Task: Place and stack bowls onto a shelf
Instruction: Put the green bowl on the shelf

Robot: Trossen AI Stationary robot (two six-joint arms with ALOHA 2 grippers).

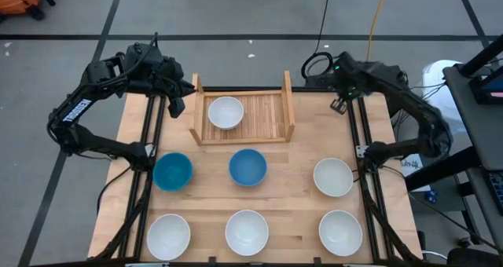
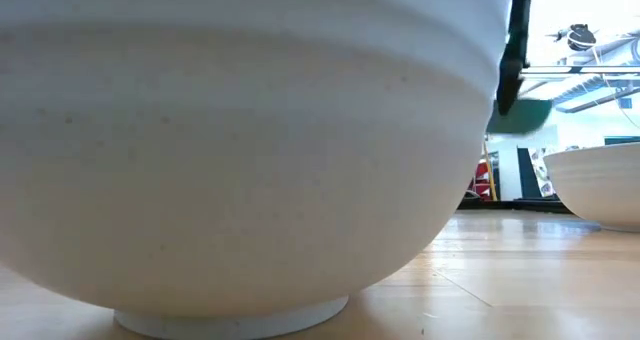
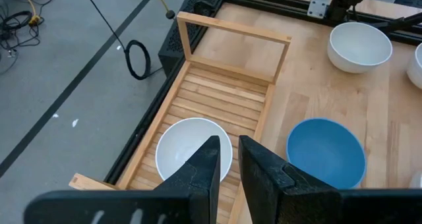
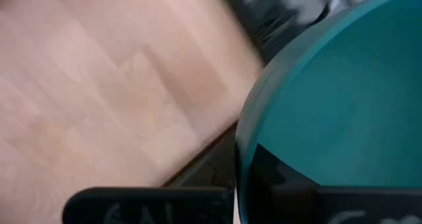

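Where pinched: green bowl (image 4: 343, 85) (between fingers (image 4: 151, 207))

The wooden table (image 1: 291, 181) carries the shelf (image 1: 267, 118), two blue bowls (image 1: 172, 171), and four white bowls (image 1: 333, 177).

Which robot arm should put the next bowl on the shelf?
Probably the right. Its gripper already holds the green bowl close by the shelf. The left gripper is empty above the white bowl.
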